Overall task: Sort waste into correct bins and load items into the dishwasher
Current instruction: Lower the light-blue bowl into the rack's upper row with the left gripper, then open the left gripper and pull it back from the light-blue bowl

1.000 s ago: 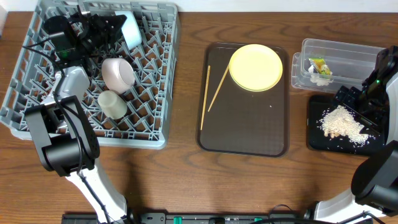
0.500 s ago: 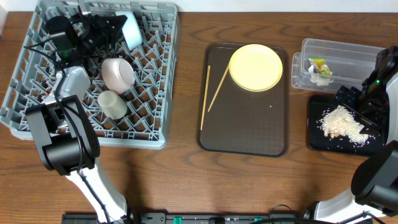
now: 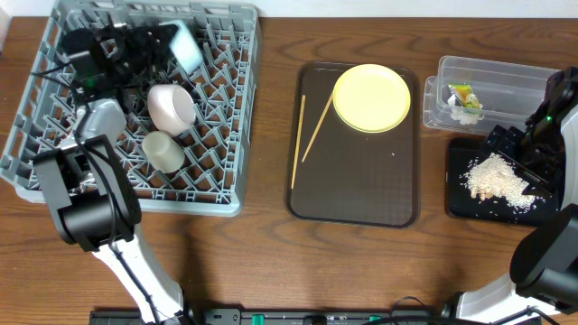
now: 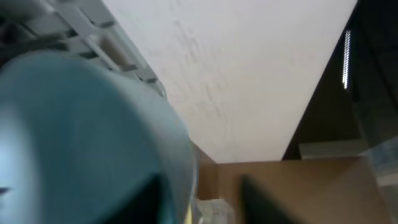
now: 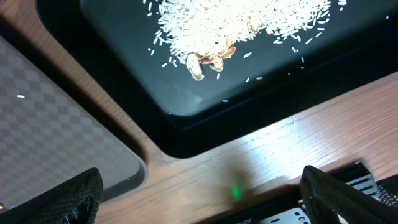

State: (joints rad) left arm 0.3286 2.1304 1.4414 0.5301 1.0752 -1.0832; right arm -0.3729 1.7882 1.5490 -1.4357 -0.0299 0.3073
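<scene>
A: Left gripper (image 4: 208,202) first. Fingers clenched or let go?

B: Looked let go. Saw two dark, blurred fingers (image 4: 149,202) standing apart, with a strip of table (image 3: 262,262) showing in the gap and nothing pinched there. Could not tell whether the left one touched the light blue bowl (image 4: 81,137), which filled the left of the wrist view right beside it.

A: Whereabouts of that bowl?

B: Stood tilted on edge among the pegs at the far side of the grey dish rack (image 3: 244,108), just right of the gripper. Shared the rack with a white bowl (image 3: 172,106) lying on its side toward the middle, and a small white cup (image 3: 163,151) just near of that, also tipped over.

A: And the right gripper (image 5: 205,199)?

B: Spread wide, fingers (image 5: 68,199) out at the lower corners of the wrist view, grasping nothing. Hung above the right side of the black tray (image 5: 124,62) at the right of the table. Saw the pale rice-like crumbs (image 5: 249,18) heaped loosely in that tray.

A: Farther out?

B: Found the clear tub (image 3: 506,77) just far of the black tray, with the yellow-green wrapper (image 3: 464,94) and bits of white paper (image 3: 463,115) at its left end. Noted the brown serving tray (image 3: 361,181) between rack and bins, carrying the yellow plate (image 3: 371,97) at its far right. Saw the two chopsticks (image 3: 316,129) left of the plate, one running almost straight from far to near, the other slanted toward the plate.
</scene>
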